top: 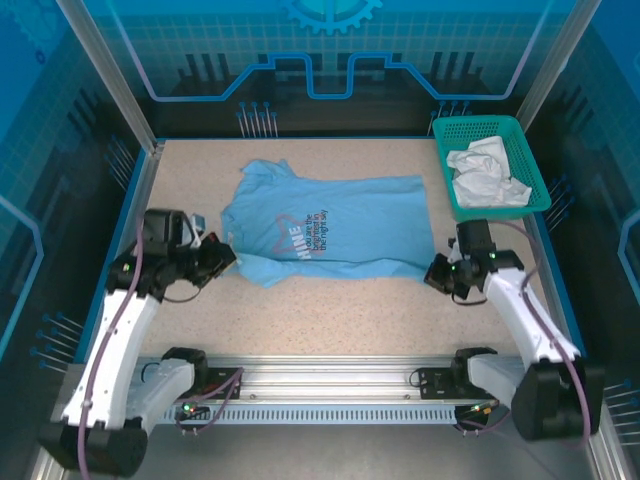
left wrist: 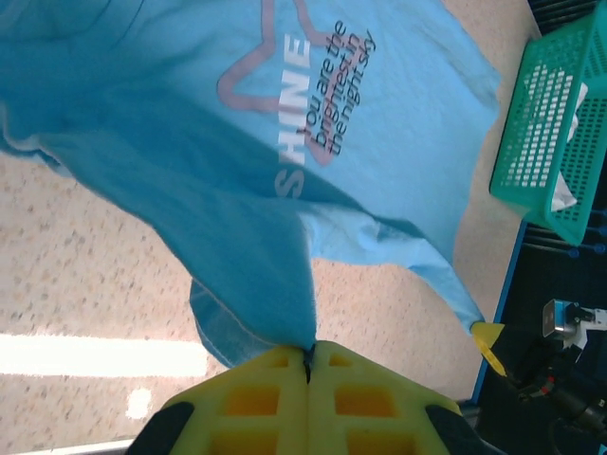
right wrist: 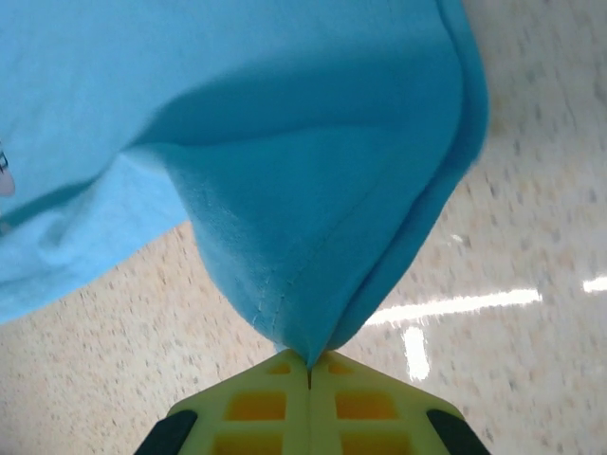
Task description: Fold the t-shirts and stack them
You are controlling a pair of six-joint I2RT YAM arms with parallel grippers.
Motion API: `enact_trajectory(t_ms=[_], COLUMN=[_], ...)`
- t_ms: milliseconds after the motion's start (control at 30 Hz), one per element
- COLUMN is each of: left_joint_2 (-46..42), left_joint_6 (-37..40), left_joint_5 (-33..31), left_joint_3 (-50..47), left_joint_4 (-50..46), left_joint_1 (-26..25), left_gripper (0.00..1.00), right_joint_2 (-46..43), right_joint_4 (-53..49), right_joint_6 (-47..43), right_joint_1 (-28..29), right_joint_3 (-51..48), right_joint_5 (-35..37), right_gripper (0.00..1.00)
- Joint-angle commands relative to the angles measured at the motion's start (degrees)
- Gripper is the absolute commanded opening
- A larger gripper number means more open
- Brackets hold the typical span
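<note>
Left fingers [left wrist: 256, 398] and right fingers [right wrist: 251, 406] clamped on blue t-shirt [top: 340, 215] near edge; ends to be raised evenly, kept taut.

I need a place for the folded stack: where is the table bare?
Bare table: a wide strip between the light blue t-shirt and the rail, and the far left corner. Crowded: the far right, where the basket holds the white t-shirt, and the shirt's near corners, pinched by the left gripper and right gripper.
</note>
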Motion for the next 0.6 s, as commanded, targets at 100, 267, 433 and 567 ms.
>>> enact_trajectory(t_ms=[100, 267, 433, 567], left_joint_2=[-11.2, -13.7, -12.8, -9.7], left_joint_6=[-0.1, 0.8, 3.7, 3.6], left_joint_5=[2.4, 0.5, 5.8, 9.4], left_joint_3=[-7.4, -6.9, -3.3, -1.5], left_joint_4=[-8.9, -10.6, -6.4, -4.6], left_joint_1=[0.1, 0.1, 0.1, 0.1], left_gripper=[0.00, 0.00, 0.00, 0.00], right_joint_2=[-13.4, -21.4, -28.1, -25.8], right_joint_4=[-7.7, -10.9, -11.9, -11.5], right_joint_6=[7.1, 9.1, 11.4, 10.5], right_joint_1=[1.3, 1.2, 1.1, 1.2], right_joint_3=[-6.0, -5.1, -7.9, -9.3], right_joint_5=[2.2, 5.2, 4.9, 6.0], right_gripper=[0.00, 0.00, 0.00, 0.00])
